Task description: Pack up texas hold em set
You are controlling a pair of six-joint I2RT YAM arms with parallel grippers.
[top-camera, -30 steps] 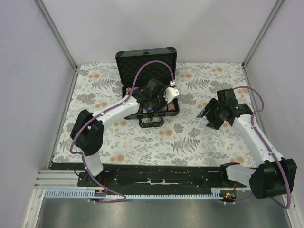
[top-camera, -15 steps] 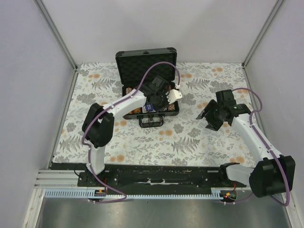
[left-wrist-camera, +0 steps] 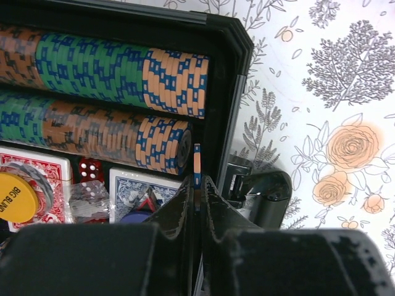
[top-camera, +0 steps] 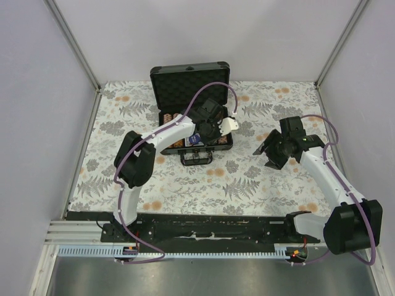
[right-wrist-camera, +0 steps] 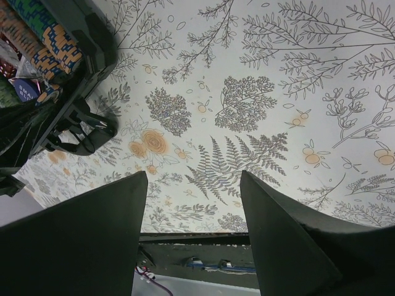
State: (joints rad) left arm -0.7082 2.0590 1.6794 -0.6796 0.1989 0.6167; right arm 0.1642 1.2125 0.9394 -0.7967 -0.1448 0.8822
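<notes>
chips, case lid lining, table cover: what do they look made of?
Poker chips: probably moulded plastic or clay composite, matte, with blue blocks inlaid around the edges. Lid lining: black foam, going by its dimpled egg-crate texture. Table cover: printed cloth or vinyl with a flat floral pattern; the pictures do not show which.

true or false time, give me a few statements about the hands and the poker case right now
1. The left hand pinches a single chip edge-on. True.
2. The right hand is shut. False: it is open and empty above the table.
3. The briefcase lid is closed. False: it stands open.
4. A yellow button reads BIG BLIND. True.
</notes>
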